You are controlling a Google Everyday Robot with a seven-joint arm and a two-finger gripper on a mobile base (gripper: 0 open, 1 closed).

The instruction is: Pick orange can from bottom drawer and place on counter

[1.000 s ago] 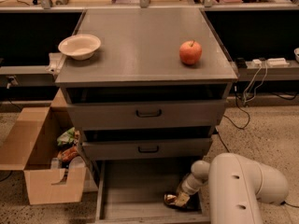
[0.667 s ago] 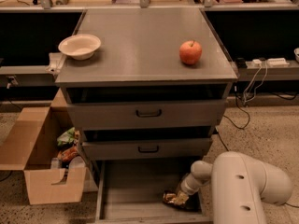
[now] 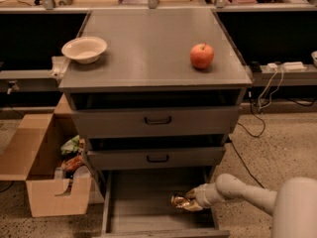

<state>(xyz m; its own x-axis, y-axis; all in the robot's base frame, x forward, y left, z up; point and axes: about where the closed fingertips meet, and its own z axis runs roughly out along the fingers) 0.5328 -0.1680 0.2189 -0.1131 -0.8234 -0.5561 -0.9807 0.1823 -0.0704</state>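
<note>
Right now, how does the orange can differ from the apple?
The orange can is held over the open bottom drawer, in the gripper; the apple stands free on the counter. The can is smaller, shiny and creased; the apple is round, smooth, with a stem. Both are orange-toned.

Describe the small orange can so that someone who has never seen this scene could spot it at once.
Start at the broad flat grey counter, then drop to the open wide grey bottom drawer at floor level. Above its floor, towards the right, is the small shiny orange-gold can, held in the robot's gripper. Unlike the round red-orange apple on the counter, it is creased and metallic.
</note>
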